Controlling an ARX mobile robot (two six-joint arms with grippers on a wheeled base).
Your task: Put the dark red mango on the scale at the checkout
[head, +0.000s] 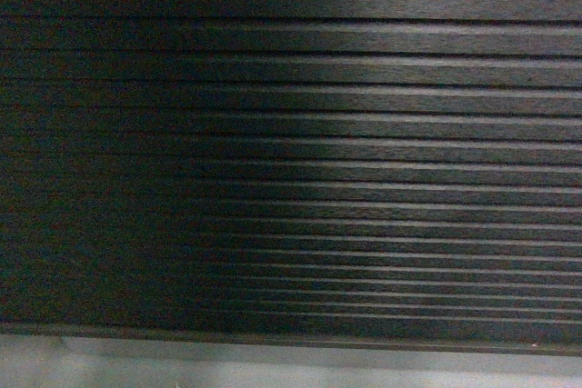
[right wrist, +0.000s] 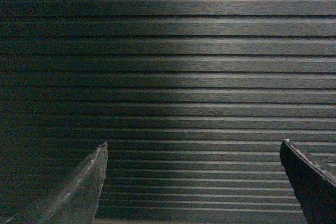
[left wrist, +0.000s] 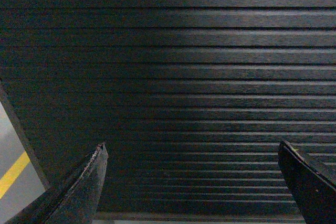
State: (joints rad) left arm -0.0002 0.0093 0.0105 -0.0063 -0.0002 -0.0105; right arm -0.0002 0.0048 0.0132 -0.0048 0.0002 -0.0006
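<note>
The checkout fills the head view as a dark, horizontally ribbed front with a grey plinth along the bottom. The same ribbed front of the checkout faces my left gripper, which is open with nothing between its two black fingers. My right gripper is open too, empty, and points at the ribbed checkout. The dark red mango and the scale are out of view. Neither gripper shows in the head view.
At the left edge of the left wrist view the counter front ends at a slanted corner; beyond it lies grey floor with a yellow line.
</note>
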